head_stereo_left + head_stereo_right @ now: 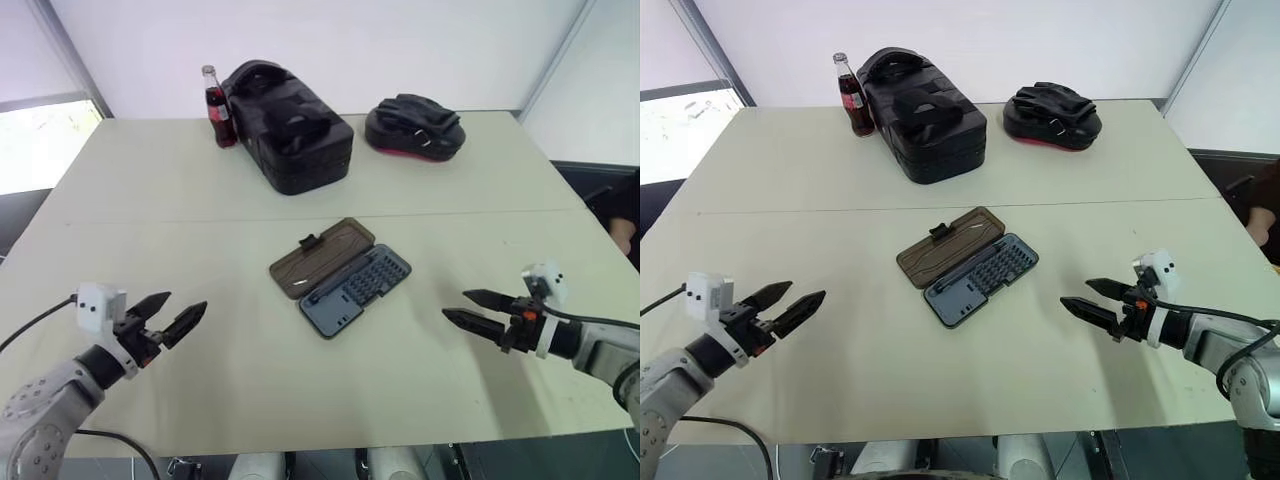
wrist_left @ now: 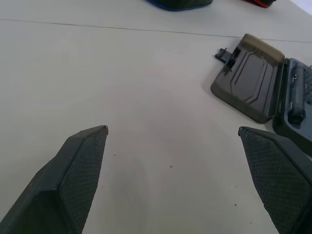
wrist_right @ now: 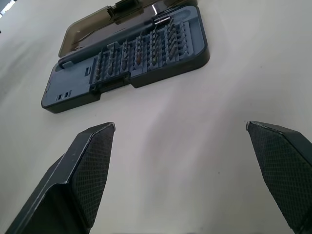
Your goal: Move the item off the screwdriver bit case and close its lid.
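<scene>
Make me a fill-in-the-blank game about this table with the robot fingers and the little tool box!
1. The flat grey-blue plastic screwdriver bit case lies with its smoky-brown lid ____.
2. The glass cola bottle stands beside the bulky ____ case.
3. The left gripper and right gripper have their fingers ____.

Missing words: open; black; open

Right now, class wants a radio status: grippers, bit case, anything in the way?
Left gripper and right gripper open, empty, flanking the screwdriver bit case. Lid open flat. Nothing in the way.
</scene>
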